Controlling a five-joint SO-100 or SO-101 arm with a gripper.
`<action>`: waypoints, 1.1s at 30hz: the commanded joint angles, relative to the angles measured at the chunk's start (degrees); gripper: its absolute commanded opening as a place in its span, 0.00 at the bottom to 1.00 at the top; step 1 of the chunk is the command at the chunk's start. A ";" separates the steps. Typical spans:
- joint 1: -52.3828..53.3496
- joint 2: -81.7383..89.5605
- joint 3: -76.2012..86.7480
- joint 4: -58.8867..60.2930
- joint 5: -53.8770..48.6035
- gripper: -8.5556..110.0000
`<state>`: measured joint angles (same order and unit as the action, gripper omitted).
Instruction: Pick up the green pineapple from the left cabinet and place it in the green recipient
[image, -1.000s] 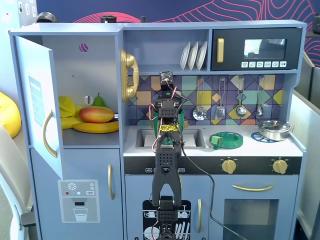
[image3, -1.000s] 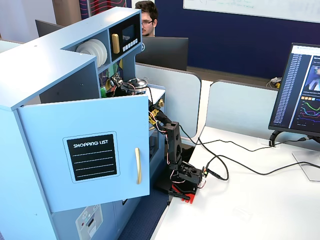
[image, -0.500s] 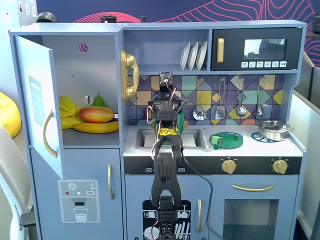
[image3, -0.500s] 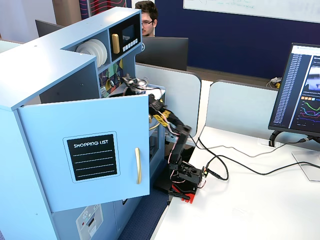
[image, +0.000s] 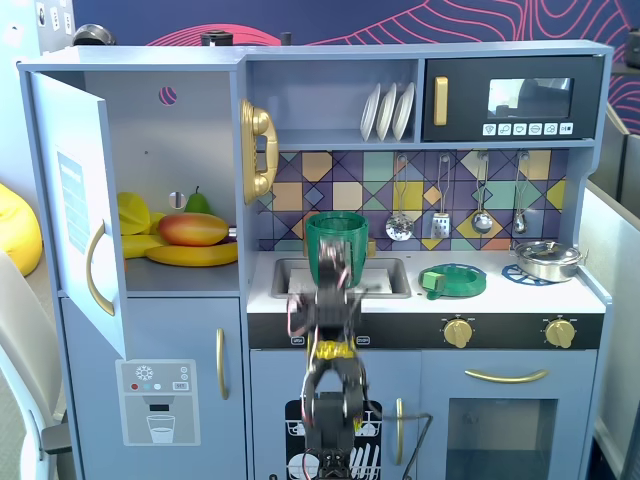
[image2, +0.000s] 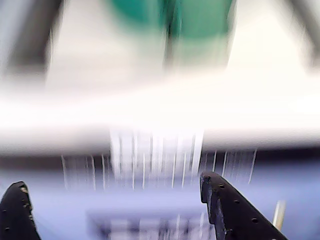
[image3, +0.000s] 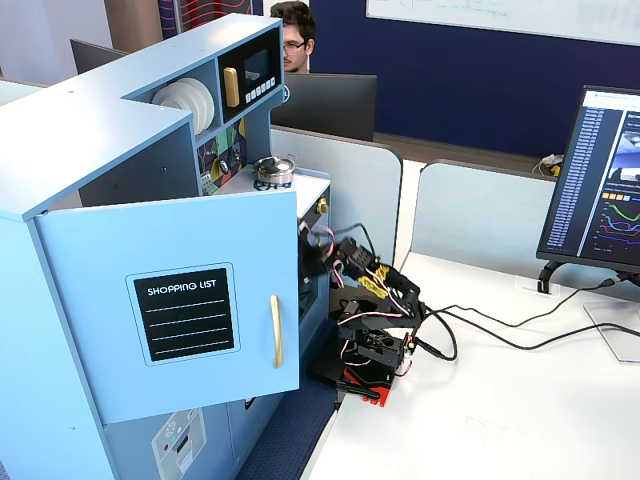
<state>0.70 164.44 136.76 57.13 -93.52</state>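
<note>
The left cabinet (image: 180, 130) stands open, its door (image: 75, 210) swung out to the left. I see no green pineapple in it; a green pear (image: 198, 203) shows behind the other fruit. The green recipient (image: 336, 238) stands in the sink, and shows blurred at the top of the wrist view (image2: 200, 20). My gripper (image: 335, 272) is raised in front of the counter, just below and in front of the recipient. In the wrist view the gripper (image2: 112, 182) is open wide and empty, and the picture is motion-blurred.
A mango (image: 193, 229) and bananas (image: 190, 255) lie on the cabinet shelf. A flat green dish (image: 453, 280) and a metal pot (image: 548, 258) sit on the counter. The open door (image3: 170, 300) sticks out beside my arm (image3: 365, 300).
</note>
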 joint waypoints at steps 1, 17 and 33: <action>-0.70 9.32 13.10 6.33 0.88 0.35; -2.72 17.58 32.96 29.97 7.82 0.21; -1.76 17.67 34.98 30.67 6.68 0.21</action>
<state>-1.41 182.37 167.52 81.04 -86.48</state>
